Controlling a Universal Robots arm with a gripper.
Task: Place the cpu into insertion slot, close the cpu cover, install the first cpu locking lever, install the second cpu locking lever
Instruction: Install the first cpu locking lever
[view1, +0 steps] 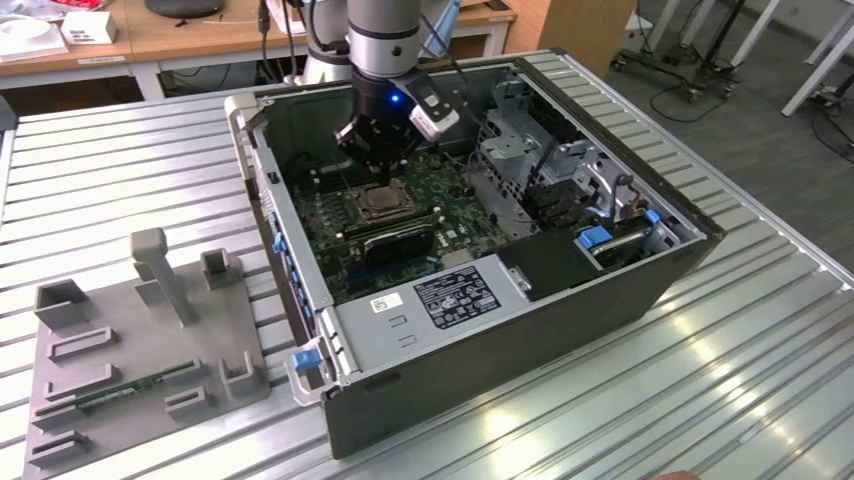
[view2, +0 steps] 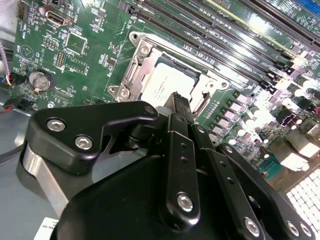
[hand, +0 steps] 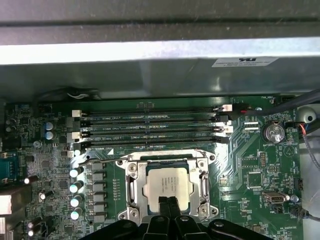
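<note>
Jaws pinched together, empty, tips over the cpu (hand: 167, 186) seated in the insertion slot (hand: 131, 189). Memory slots (hand: 150, 127) crowd one side, case wall (hand: 150, 70) beyond.

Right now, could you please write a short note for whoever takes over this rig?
End effector: shut, holding nothing, tips at the edge of the cpu cover.
cpu: seated in the insertion slot on the motherboard.
Done: cpu placed; cpu cover lies flat over it.
Left: both locking levers; I cannot tell whether either is latched.
</note>
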